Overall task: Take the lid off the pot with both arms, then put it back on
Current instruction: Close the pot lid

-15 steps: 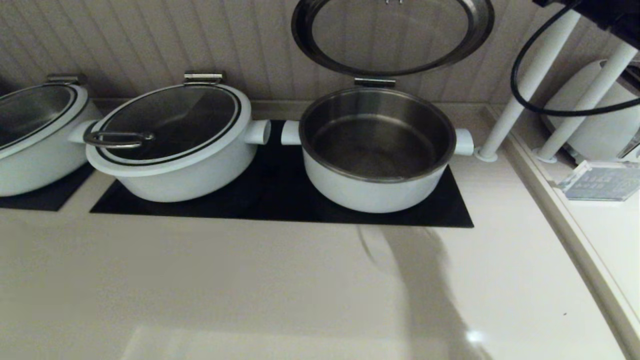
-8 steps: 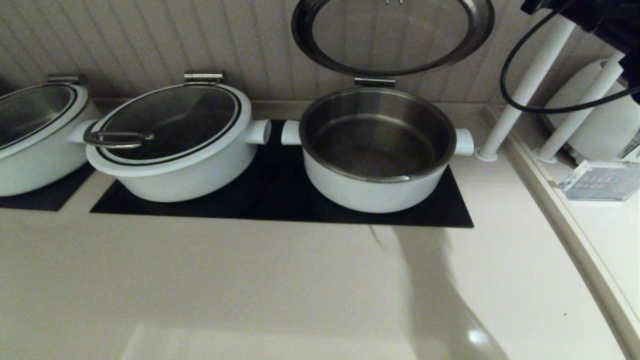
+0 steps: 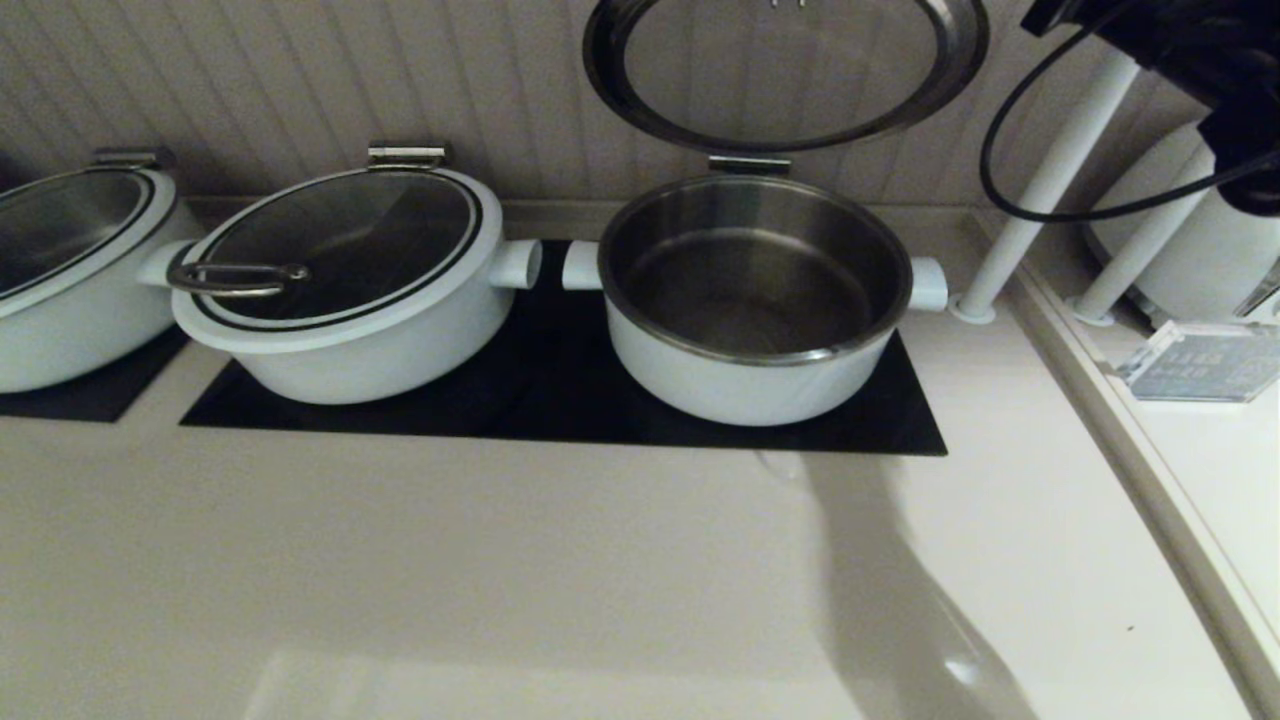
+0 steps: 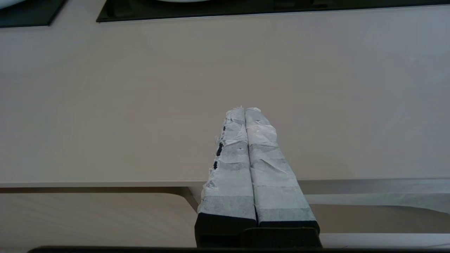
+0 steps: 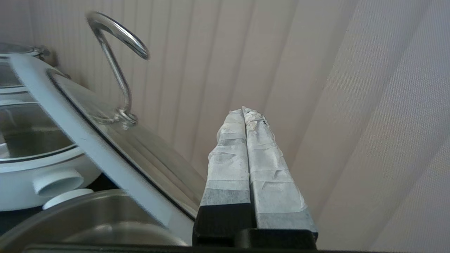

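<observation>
The pot (image 3: 740, 385) stands open on the right of the black hob, its steel liner empty. The lid (image 3: 785, 70) is raised upright on its steel hinge (image 3: 748, 163) against the back wall. My right arm (image 3: 1190, 40) hangs high at the right, beside the lid. In the right wrist view my right gripper (image 5: 243, 110) is shut and empty, pointing at the wall next to the lid's white rim (image 5: 88, 140); the lid's steel handle (image 5: 116, 59) sticks out apart from it. My left gripper (image 4: 244, 109) is shut and empty over the counter's front edge, outside the head view.
A like white pot (image 3: 350, 350) with a closed lid and a loop handle stands left of the open pot, and a third pot (image 3: 70, 320) at far left. Two white posts (image 3: 1040, 180) and a white appliance (image 3: 1200, 260) stand at the right, behind a raised ledge.
My right arm and its cable loop have moved lower and further left into the head view. Its shadow on the counter has shifted right. The lid and pot have not moved.
</observation>
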{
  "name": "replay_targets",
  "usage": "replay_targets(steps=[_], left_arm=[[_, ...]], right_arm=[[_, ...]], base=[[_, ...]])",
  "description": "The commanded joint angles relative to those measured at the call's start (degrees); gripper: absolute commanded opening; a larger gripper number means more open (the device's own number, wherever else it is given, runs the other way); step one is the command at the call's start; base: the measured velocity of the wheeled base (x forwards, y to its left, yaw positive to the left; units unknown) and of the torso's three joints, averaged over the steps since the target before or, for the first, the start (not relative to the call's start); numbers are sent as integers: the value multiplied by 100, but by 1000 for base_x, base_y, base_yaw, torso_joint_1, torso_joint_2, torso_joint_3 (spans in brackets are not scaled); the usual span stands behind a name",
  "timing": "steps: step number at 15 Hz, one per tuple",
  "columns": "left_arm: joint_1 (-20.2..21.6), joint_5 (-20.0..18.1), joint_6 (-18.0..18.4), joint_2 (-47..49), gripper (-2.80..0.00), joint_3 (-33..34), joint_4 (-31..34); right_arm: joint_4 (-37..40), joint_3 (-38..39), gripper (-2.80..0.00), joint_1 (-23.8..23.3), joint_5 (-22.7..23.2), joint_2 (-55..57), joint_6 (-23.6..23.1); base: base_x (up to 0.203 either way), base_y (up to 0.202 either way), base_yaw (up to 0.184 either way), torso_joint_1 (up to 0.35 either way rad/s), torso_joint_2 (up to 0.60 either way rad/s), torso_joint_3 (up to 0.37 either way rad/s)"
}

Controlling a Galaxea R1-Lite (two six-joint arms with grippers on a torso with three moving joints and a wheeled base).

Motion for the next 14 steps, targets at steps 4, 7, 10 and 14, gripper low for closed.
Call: replay_targets(steps=[4,7,10,14], left_arm=[[4,-3,2,-2,-280,0,-2],[4,-3,2,-2,-280,0,-2],[4,-3,2,-2,-280,0,-2],[4,-3,2,-2,-280,0,-2]], right_arm=[[-26,-73,-280,2,28,218,-110],[-32,-73,-280,4,45,291,-125],[-52,-73,-280,2,45,363,-161],[-81,-73,-280,10,38,435,-171]], base=[[0,0,0,0,0,0],[0,0,0,0,0,0],[0,0,0,0,0,0],[0,0,0,0,0,0]])
